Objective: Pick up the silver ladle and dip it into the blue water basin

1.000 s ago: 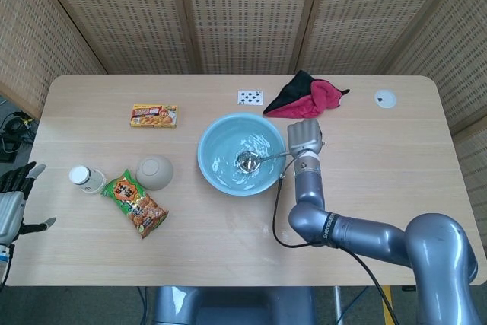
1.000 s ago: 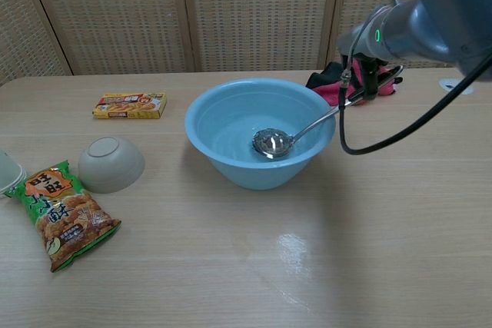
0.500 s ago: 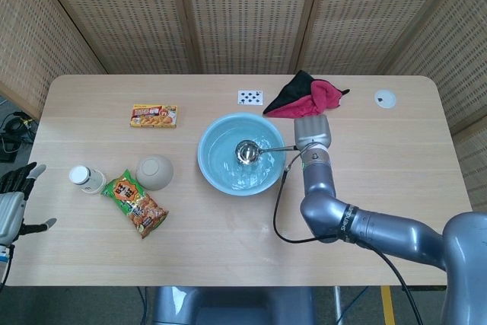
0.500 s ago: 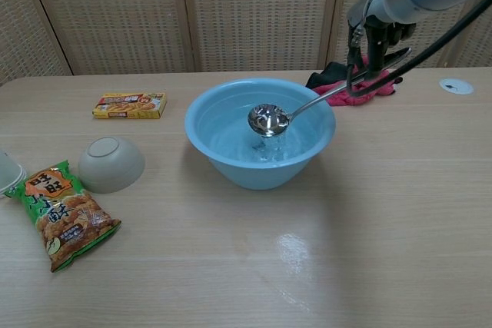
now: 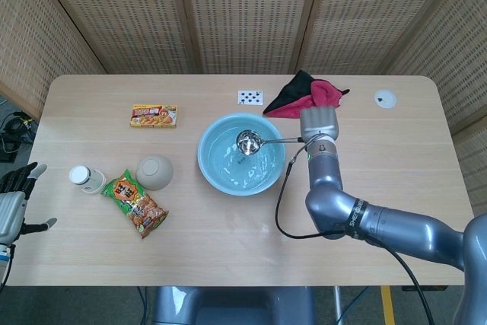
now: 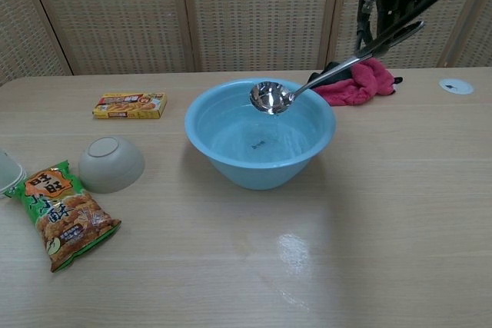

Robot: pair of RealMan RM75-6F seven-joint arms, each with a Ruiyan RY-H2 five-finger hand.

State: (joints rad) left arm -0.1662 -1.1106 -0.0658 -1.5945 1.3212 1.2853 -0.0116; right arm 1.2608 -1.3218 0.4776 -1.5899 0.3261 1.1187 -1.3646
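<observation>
My right hand (image 6: 384, 7), upper right in the chest view, grips the silver ladle (image 6: 270, 97) by its handle above the blue water basin (image 6: 231, 167) at centre; tilting would spill water back into the basin.

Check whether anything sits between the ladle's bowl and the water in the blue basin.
Nothing visible does. The right hand holds the silver ladle by its handle, with its bowl above the water inside the blue basin. Only open air lies below it in both views.
</observation>
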